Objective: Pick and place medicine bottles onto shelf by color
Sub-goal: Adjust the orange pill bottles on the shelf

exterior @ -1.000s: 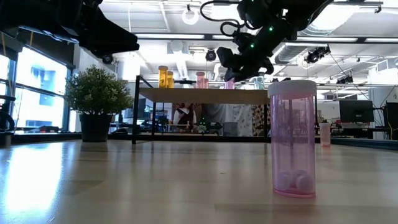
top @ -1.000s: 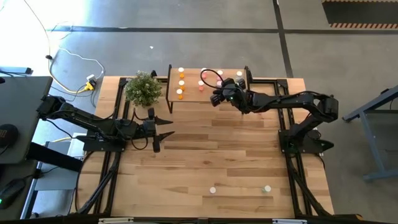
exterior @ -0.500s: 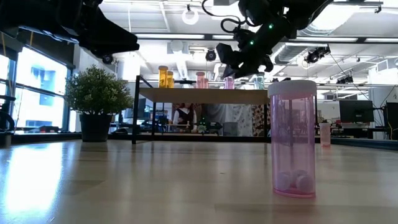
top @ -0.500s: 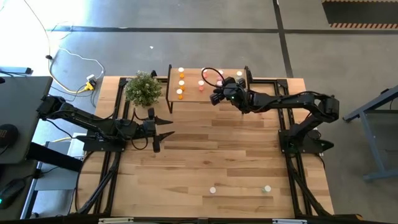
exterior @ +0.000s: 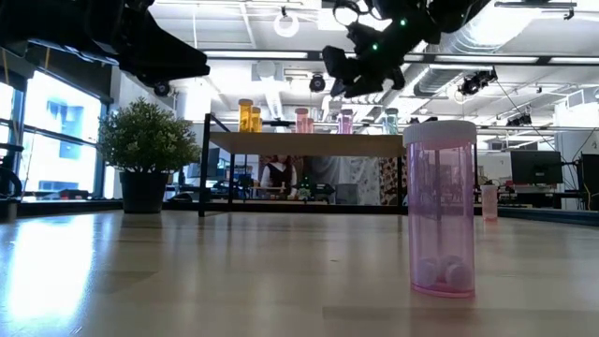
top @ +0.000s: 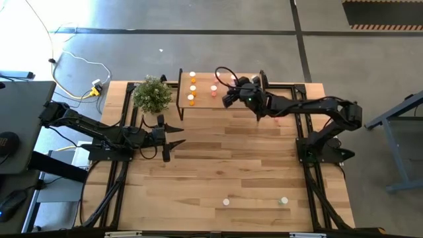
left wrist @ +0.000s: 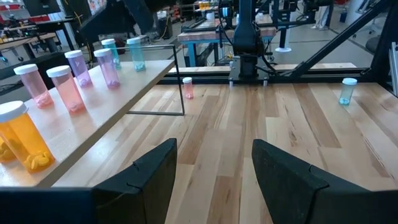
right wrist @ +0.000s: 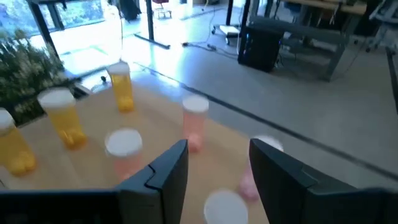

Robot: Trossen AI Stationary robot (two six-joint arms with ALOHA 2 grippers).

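The shelf [top: 205,79] stands at the table's far edge, between my two arms. Upright on it are orange bottles [top: 193,87], light pink ones [top: 214,89], deep pink ones [exterior: 345,121] and pale green ones [exterior: 391,121]. My right gripper [top: 227,99] hovers open above the shelf's pink rows, with nothing between its fingers [right wrist: 168,174]. My left gripper [top: 178,135] waits open and empty above the table's left half. Standing on the table are a pink bottle [top: 226,201], close to the low camera, and a pale green one [top: 284,200].
A potted plant [top: 153,94] stands just left of the shelf. Another small pink bottle [left wrist: 188,87] stands on the table near the right arm's base. The wide middle of the plank tabletop [top: 225,158] carries nothing.
My right gripper has risen straight up from the deep pink bottles on the shelf and now hangs clear above them. The bottle it stood at stays upright on the shelf.
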